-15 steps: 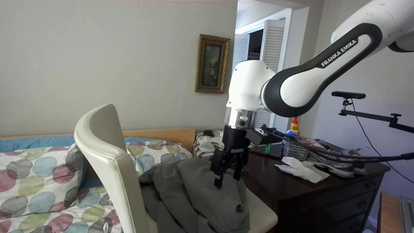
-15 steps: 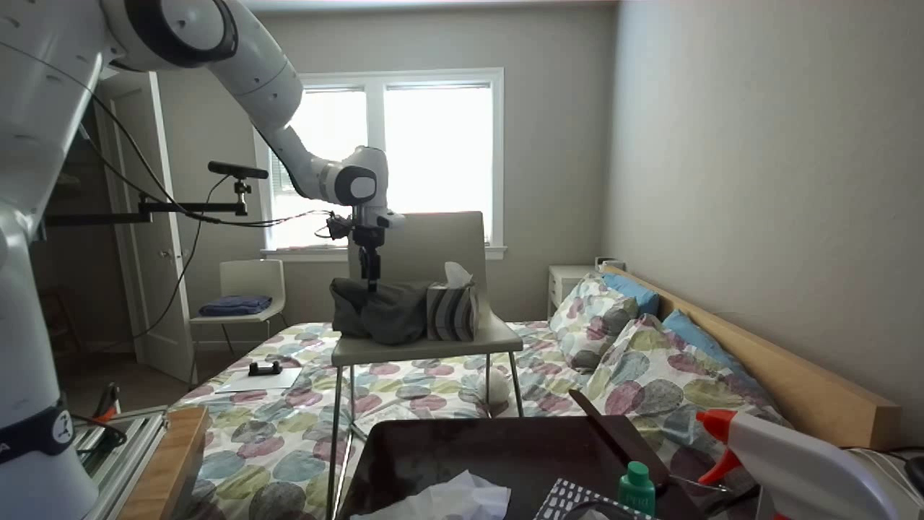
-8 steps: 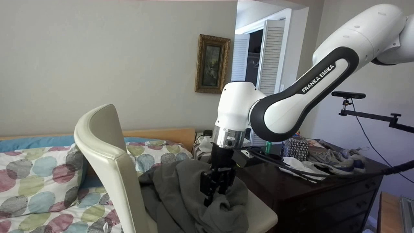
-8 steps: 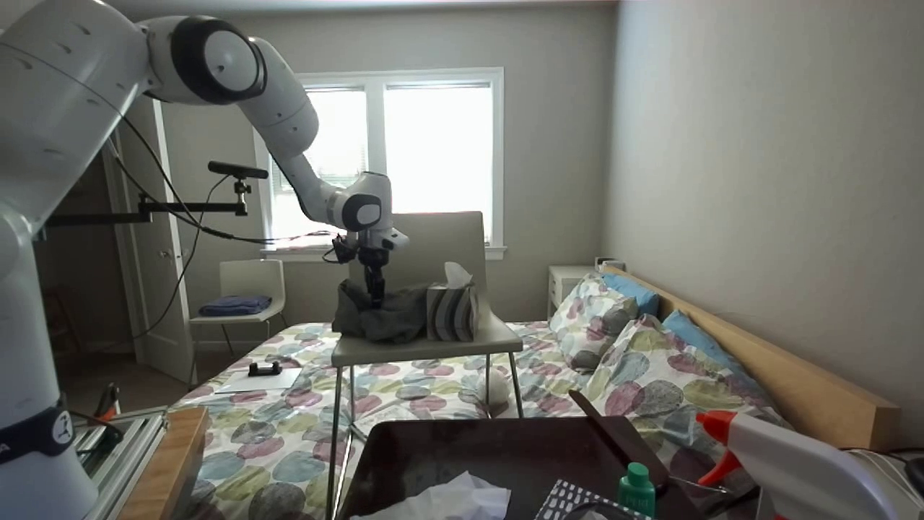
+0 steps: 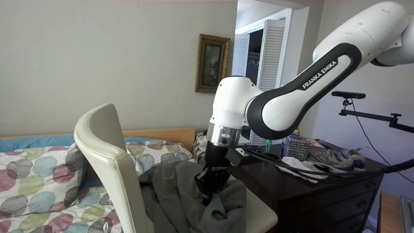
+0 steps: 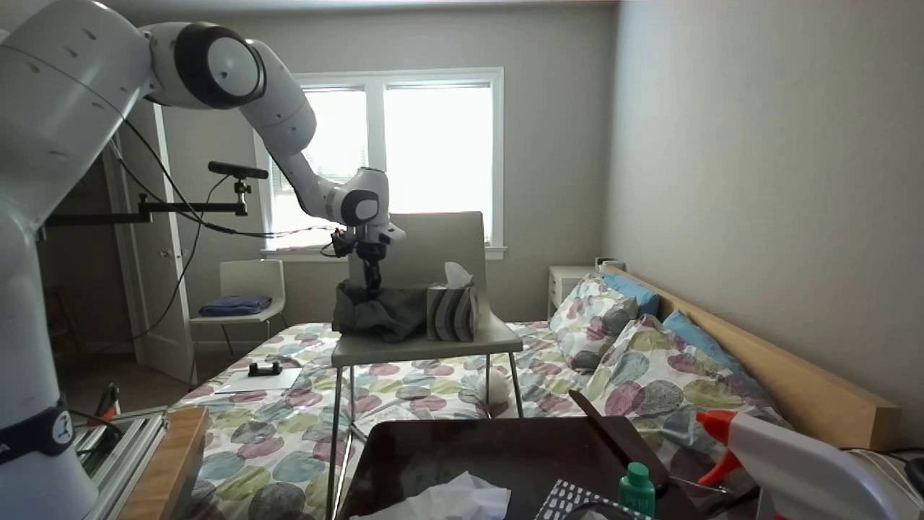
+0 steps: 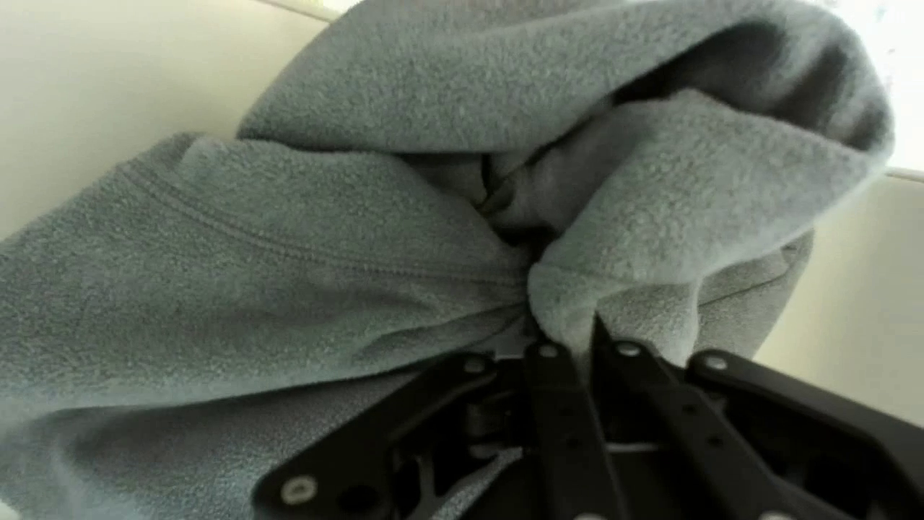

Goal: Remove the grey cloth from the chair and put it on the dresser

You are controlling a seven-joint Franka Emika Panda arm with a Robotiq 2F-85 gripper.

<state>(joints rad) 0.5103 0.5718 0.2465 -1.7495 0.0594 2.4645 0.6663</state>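
The grey cloth (image 5: 171, 191) lies bunched on the seat of the cream chair (image 5: 102, 139) and shows in both exterior views. My gripper (image 7: 577, 343) points down into it, its two fingers drawn together. A pinched fold of the cloth (image 7: 671, 195) runs between them in the wrist view, so the gripper is shut on the cloth. Folds partly hide the fingertips in an exterior view, where the gripper (image 5: 207, 200) sinks into the heap. The dark brown dresser (image 5: 275, 184) stands beside the chair, and its top (image 6: 498, 440) fills the foreground in an exterior view.
A striped tissue box (image 6: 451, 314) shares the chair seat, right against the cloth. The dresser bears crumpled white paper (image 5: 302, 168), shoes (image 5: 333, 160), a patterned box (image 5: 294, 149), a green bottle (image 6: 637, 491) and a spray bottle (image 6: 801, 462). A bed (image 6: 404, 386) lies behind.
My gripper has come down into the cloth and closed on a fold of it, rising very slightly as it closed. The cloth's top has creased and bunched around the fingers.
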